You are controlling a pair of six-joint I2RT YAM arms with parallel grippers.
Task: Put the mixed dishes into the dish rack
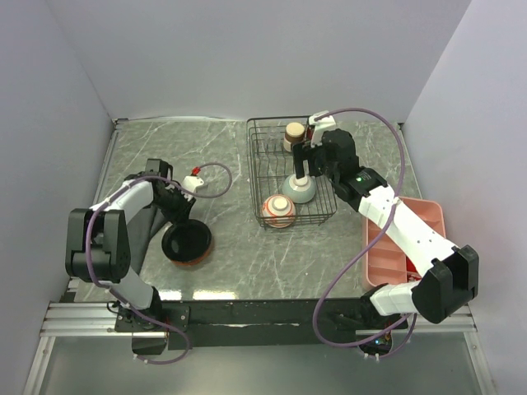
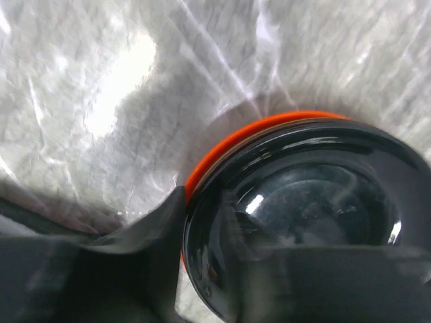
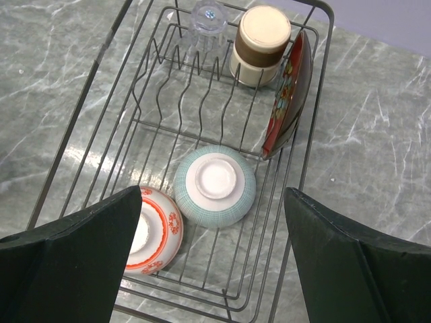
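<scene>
Top external view: the black plate with orange-red rim [image 1: 188,241] lies on the grey marbled bench [image 1: 165,148], well to the left of the black wire dish rack [image 1: 263,156] and outside it. The left arm reaches down to it. In the left wrist view the left arm's fingers [image 2: 135,256] are a dark blur against the plate's glossy edge. Whether they are clamped on the rim or merely beside it cannot be told.

Over the rack, the right wrist view shows the right arm's fingers [image 3: 74,262] spread wide apart with nothing between them. Below them five dishes sit in the rack. The small tan cup [image 3: 261,44] stands at the far end, next to a clear glass [image 3: 205,20]. The glossy red floral bowl [image 3: 288,94] stands on edge against the rack's right side, just beside the cup. The pale mint-green bowl [image 3: 215,185] rests upside down near the middle. The reddish bowl with white base [image 3: 158,225], also upside down, is just beside it and partly hidden behind one finger.

A pink compartment tray [image 1: 383,243] sits on the bench at the right, under the right arm.
</scene>
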